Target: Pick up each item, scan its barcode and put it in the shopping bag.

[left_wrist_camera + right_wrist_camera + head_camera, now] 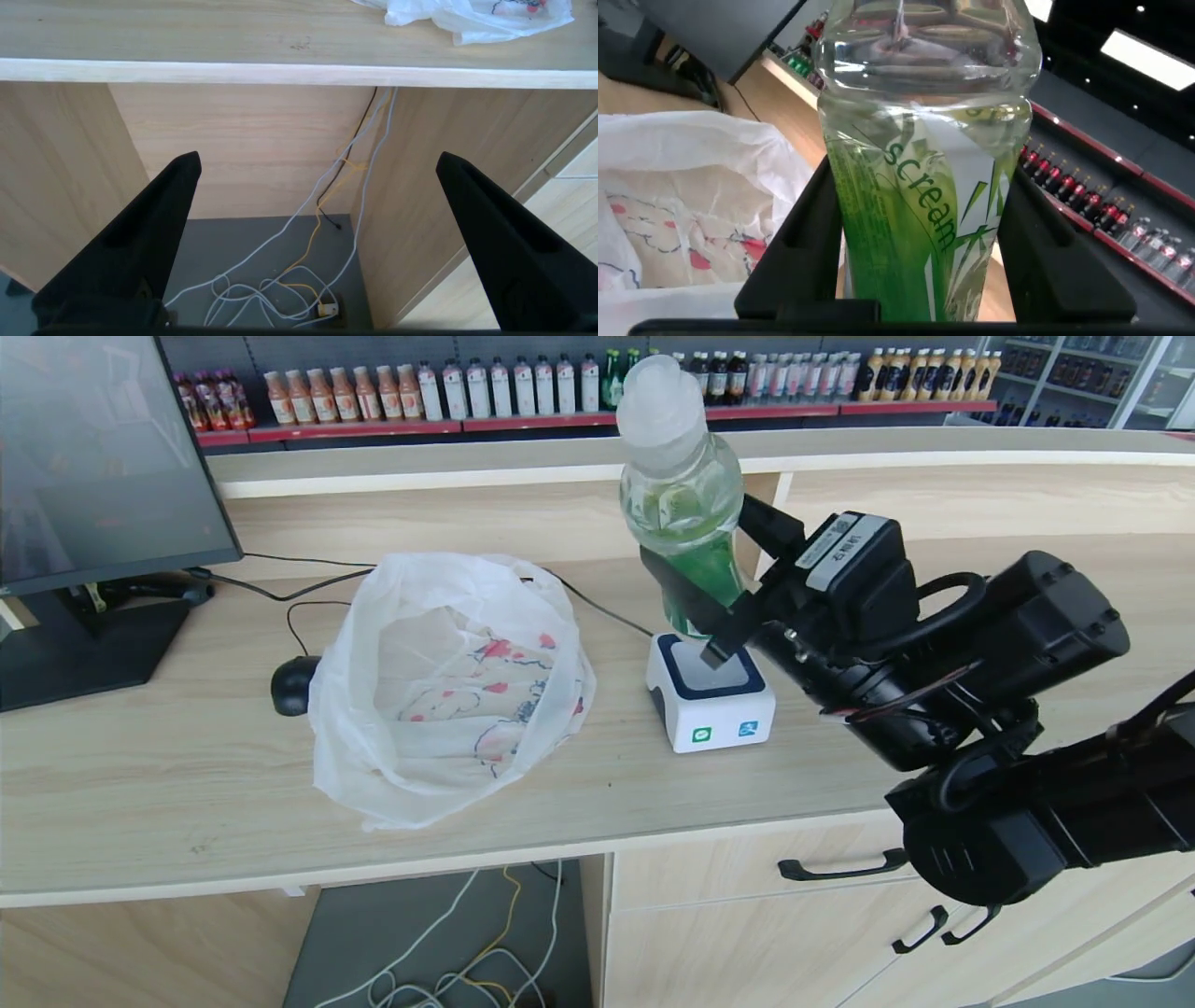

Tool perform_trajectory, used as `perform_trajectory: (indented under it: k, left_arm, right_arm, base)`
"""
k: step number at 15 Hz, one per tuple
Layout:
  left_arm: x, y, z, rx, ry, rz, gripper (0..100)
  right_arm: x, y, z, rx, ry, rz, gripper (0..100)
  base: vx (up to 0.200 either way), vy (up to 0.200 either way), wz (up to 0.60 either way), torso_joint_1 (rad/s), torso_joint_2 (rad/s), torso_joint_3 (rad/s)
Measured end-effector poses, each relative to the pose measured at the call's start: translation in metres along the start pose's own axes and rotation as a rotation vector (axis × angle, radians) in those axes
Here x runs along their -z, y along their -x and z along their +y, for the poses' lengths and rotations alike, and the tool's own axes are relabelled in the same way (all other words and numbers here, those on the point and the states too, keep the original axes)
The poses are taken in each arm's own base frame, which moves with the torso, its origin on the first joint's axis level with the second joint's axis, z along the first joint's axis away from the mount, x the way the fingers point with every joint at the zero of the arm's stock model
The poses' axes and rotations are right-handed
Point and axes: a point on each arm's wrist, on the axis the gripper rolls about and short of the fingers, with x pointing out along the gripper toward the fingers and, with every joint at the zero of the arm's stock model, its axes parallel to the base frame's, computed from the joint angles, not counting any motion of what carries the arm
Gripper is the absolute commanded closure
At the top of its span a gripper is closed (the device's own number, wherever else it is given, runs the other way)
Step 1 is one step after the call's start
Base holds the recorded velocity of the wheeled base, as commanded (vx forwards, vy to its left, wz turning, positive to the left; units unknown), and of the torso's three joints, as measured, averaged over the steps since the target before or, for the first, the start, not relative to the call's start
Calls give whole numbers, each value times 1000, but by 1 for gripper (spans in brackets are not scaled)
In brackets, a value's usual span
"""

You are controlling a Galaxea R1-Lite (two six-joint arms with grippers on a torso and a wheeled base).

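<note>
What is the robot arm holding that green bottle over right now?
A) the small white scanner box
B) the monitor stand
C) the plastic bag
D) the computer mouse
A: the right gripper holds the bottle upright over the scanner box, while the shopping bag sits beside it.

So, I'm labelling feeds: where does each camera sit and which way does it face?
Head view: on the head, looking down at the counter; right gripper holds the bottle at the scanner.
Left wrist view: low, facing the cables under the counter; open left gripper in front.
Right wrist view: close on the gripped bottle.
Shared: the shopping bag, in all three.
</note>
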Motion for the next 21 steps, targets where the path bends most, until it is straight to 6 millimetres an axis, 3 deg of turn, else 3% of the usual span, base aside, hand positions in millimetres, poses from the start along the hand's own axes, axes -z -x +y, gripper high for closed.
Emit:
perform_trajectory:
  k: [5,9,16,21]
  left_arm:
    - [0,0,0,0,0,0,0]
    - [0,0,0,0,0,0,0]
    - [0,0,0,-1,-4,0,0]
    - [0,0,0,0,-4,0,0]
  right_arm:
    - [-16,1,-8,202,-187,85,100]
    - [-15,18,-1,286,-392,186,100]
    - [-10,38,2,296,-495,253,100]
    - [7,50,-32,412,-477,271,100]
  base:
    - [0,0,0,0,0,0]
    - [0,0,0,0,0,0]
    - [0,0,0,0,0,0]
    - [0,0,0,0,0,0]
